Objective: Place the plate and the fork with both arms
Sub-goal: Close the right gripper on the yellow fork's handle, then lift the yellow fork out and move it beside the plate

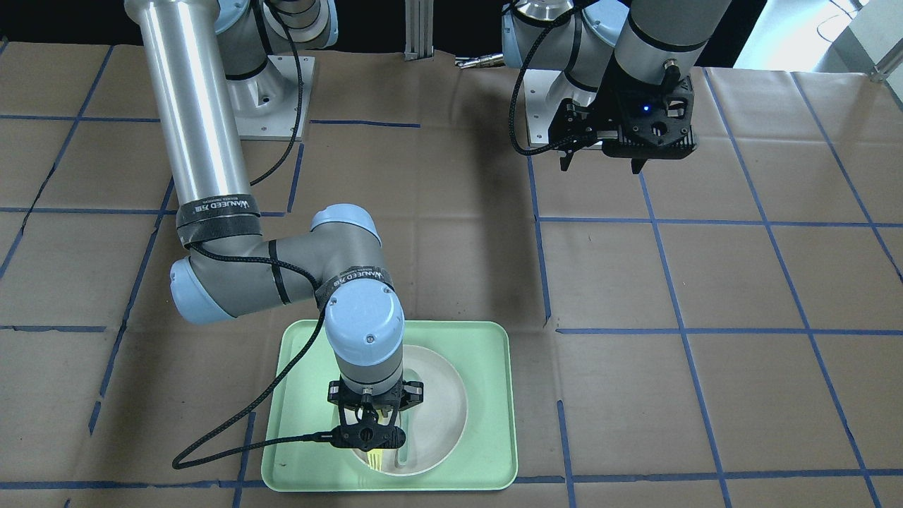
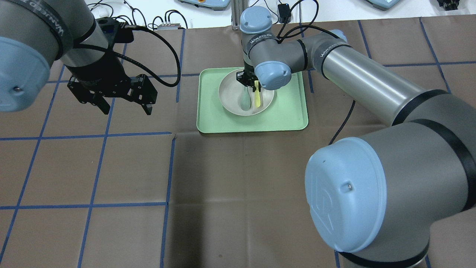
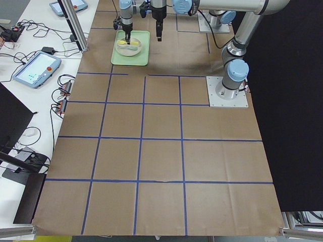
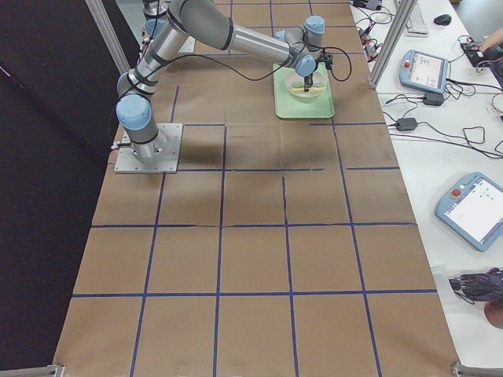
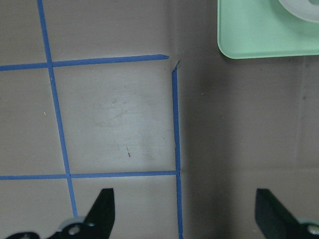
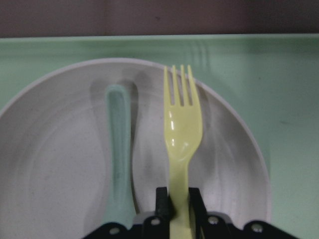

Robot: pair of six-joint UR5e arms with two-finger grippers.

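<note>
The off-white plate [image 2: 228, 95] sits in the mint-green tray [image 2: 290, 111]. My right gripper [image 2: 253, 83] is shut on the handle of the pale-yellow fork [image 2: 257, 97], just over the plate. In the right wrist view the fork [image 6: 182, 129] runs from my gripper [image 6: 179, 199] across the plate [image 6: 50, 164], with its tines over the far rim. In the front view the tines [image 1: 376, 460] show below the right gripper [image 1: 377, 423]. My left gripper [image 2: 127, 111] is open and empty above the table, left of the tray; the front view [image 1: 601, 166] and the left wrist view [image 5: 184, 204] also show it.
A grey-green spoon [image 2: 244, 101] lies in the plate beside the fork, and also shows in the right wrist view [image 6: 118, 149]. The tray's corner [image 5: 259, 35] shows at the top right of the left wrist view. Brown paper with blue tape lines covers the table.
</note>
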